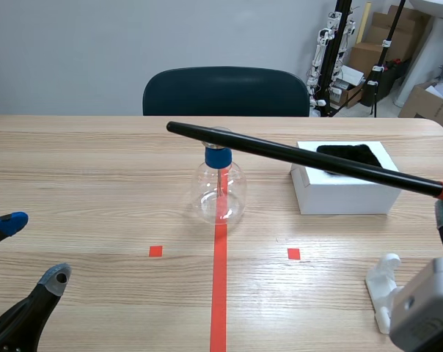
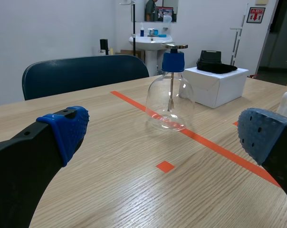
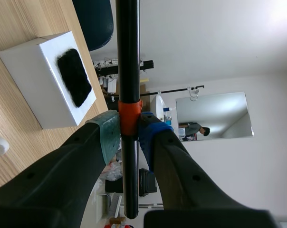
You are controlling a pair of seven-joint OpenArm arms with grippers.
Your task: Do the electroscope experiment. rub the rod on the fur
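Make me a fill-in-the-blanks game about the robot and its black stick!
1. The right hand grips the rod at its ____ band.
2. The black fur lies on top of a ____ box.
3. The glass flask wears a ____ cap.
4. The left hand is ____ and holds nothing.

Missing words: orange, white, blue, open.

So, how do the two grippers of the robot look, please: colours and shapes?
Both have two thick black fingers, curved, with soft dotted pads at the tips. On the left gripper one pad is bright blue, the other paler grey-blue. On the right gripper one pad is grey-green, the other blue.
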